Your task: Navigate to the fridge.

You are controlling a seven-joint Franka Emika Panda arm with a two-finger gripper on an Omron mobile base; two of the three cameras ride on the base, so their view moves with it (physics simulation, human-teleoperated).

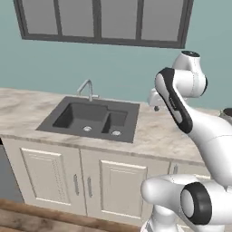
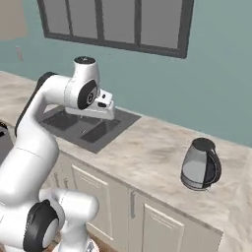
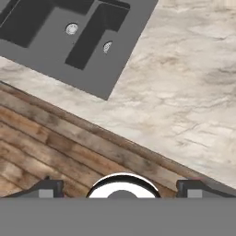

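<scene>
The fridge is out of view. My arm is folded up over a marble counter (image 1: 154, 131), and the gripper (image 2: 106, 106) hangs above the counter's front part, just right of a dark double sink (image 1: 90, 118). In the hand view the gripper (image 3: 120, 188) looks down on the counter edge and the wood floor. Its two dark fingertips (image 3: 47, 188) stand far apart with nothing between them, so it is open.
A faucet (image 1: 87, 89) stands behind the sink. A grey kettle (image 2: 200, 165) sits on the counter to the right. Cream cabinets (image 1: 77, 181) run below the counter, with a dark grey panel (image 1: 7, 176) at their left end. A window (image 1: 102, 20) is on the teal wall.
</scene>
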